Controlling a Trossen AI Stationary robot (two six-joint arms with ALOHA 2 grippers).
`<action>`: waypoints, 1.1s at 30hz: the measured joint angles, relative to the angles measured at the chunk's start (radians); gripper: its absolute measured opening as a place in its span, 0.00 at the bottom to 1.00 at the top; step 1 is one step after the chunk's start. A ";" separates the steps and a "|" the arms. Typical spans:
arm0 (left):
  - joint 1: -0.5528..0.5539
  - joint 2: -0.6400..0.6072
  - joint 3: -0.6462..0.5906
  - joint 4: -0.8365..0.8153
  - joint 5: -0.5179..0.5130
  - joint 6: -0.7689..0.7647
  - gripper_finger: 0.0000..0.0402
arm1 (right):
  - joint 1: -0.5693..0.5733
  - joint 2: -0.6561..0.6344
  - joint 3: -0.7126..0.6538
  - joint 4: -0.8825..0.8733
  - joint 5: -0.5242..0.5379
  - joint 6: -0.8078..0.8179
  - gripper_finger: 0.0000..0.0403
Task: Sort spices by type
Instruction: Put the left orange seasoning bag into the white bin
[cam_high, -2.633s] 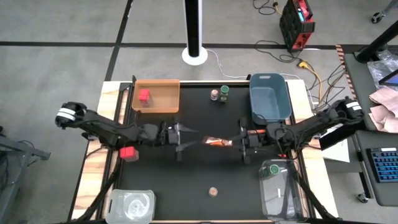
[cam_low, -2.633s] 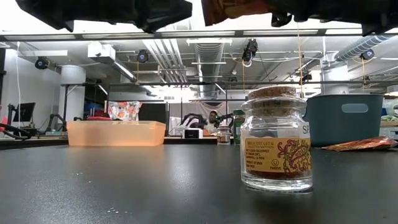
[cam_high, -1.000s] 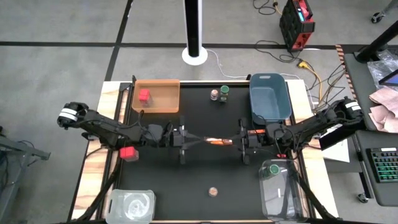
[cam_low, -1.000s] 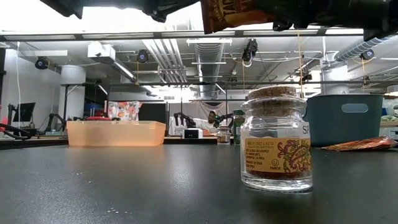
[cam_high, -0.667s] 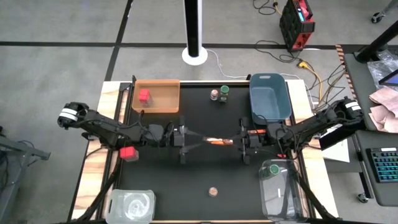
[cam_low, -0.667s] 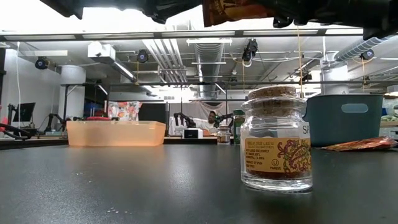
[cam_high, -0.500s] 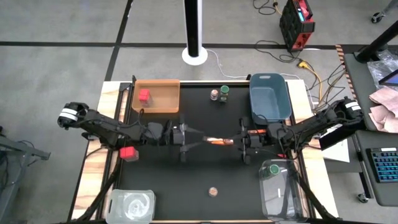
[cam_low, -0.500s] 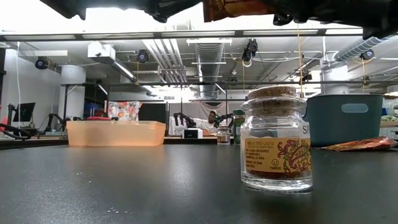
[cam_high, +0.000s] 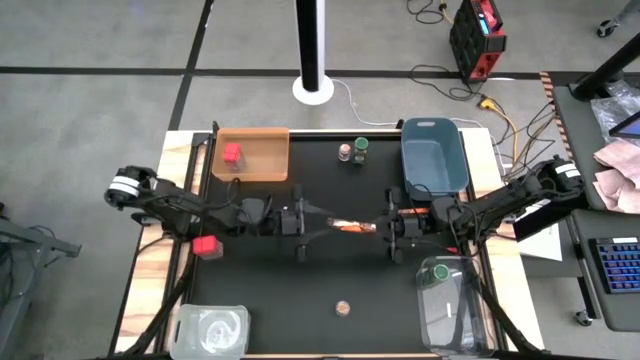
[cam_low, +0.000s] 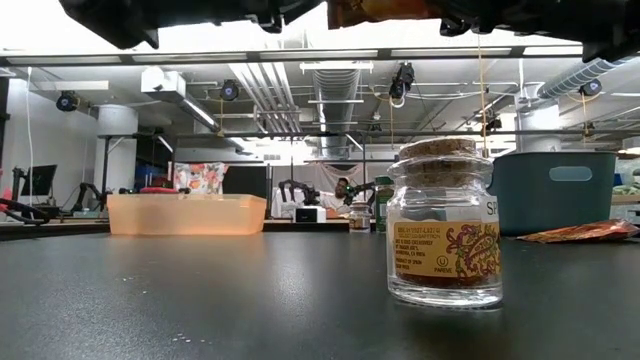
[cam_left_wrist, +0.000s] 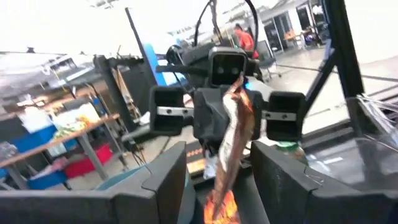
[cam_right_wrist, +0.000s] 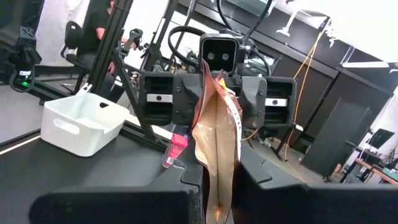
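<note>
- High view showed both arms meeting over mid-tabletop (cam_high: 300, 290), a brown-orange packet (cam_high: 350, 226) lifted between them.
- Right hand (cam_high: 385, 226) was pinching one end of the packet, fingers pressed on it.
- Left hand (cam_high: 318, 225) stood at the packet's other end; its fingers (cam_left_wrist: 168, 177) were spread, the packet between them, apart from both.
- One red cube box (cam_high: 232, 154) lay in the orange tray (cam_high: 270, 170); another (cam_high: 206, 245) sat near the left arm.
- Two jars (cam_high: 353, 151) stood beside the blue tub (cam_high: 434, 180).
- Low view showed a cork-topped jar (cam_low: 445, 222) upright on the tabletop and a second packet (cam_low: 580, 232) lying flat.
</note>
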 joint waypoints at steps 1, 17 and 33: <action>0.004 0.008 0.004 0.003 0.004 0.001 0.41 | 0.000 0.000 0.000 0.000 0.000 0.000 0.08; 0.011 0.055 0.061 -0.021 0.072 -0.020 0.01 | 0.000 0.000 0.002 -0.003 0.009 0.042 0.16; -0.183 -0.137 0.347 -0.963 -0.222 -0.213 0.00 | 0.001 -0.019 0.004 -0.235 0.064 0.426 0.54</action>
